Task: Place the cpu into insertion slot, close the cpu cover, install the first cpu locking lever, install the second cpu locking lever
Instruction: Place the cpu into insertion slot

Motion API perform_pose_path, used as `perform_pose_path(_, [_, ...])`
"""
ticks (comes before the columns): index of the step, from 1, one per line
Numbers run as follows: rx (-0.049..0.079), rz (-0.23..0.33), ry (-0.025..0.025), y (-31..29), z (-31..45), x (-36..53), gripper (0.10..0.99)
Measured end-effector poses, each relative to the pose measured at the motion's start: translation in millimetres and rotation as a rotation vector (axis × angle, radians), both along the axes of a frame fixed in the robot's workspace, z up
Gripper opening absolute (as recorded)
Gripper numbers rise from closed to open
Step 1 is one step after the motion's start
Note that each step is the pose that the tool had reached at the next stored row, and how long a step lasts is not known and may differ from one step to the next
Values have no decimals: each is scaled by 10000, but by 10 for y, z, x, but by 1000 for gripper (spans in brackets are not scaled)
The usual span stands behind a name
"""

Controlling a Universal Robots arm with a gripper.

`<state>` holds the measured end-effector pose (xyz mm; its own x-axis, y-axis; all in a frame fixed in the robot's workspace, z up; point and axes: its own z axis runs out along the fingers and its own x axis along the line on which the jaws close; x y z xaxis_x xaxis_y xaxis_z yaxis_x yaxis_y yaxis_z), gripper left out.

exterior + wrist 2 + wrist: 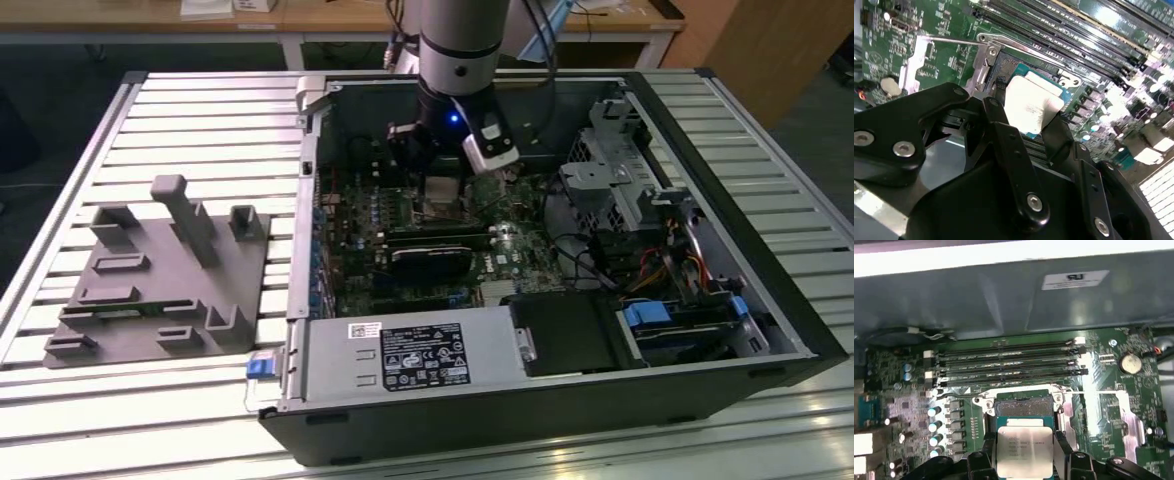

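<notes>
Pincer (1024,460) clenched on the cpu (1023,447) — that is how I read it, with a black finger (1004,140) pressed to each of two opposite edges, so the pale metal top is left uncovered and the underside is free to meet the socket. I judge the chip is carried level on purpose, since a tilt would set one corner down first. Just beyond it in the first wrist view sits the insertion slot (1023,407), its dark pin field bare inside the silvery rim with nothing folded over it. The cpu looks to be just short of the slot rather than seated, though I cannot tell how much air lies between them. A thin wire lever (1099,391) stretches away from the slot's corner, clear of the opening, which fits a socket left unlocked to receive the chip. Farther on run the long black memory slots (1009,365), parallel to the slot's far edge, with a round coin battery (1129,362) near the lever's far end, and behind them the grey wall of the computer case (1004,295). In the exterior view the arm (461,50) comes straight down into the open case, which lies on its side on the slatted counter (200,120) so the board faces up — a grey holding fixture (160,290) rests well apart, toward the exterior view's left.
</notes>
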<state>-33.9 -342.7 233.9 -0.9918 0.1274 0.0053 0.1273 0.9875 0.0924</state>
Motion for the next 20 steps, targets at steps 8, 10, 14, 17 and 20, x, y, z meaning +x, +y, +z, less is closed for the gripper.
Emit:
perform_pose_path(8, [-1, -1201, 0, 0, -5, 0, 537])
perform_pose_path(10, [0, -1503, 0, 0, -6, 0, 537])
perform_pose_path(14, [1, -2071, 0, 0, -8, 0, 537])
perform_pose_path(17, [1, -2489, 0, 0, -10, 0, 537])
perform_pose_path(20, [1, -2913, 0, 0, -11, 0, 537])
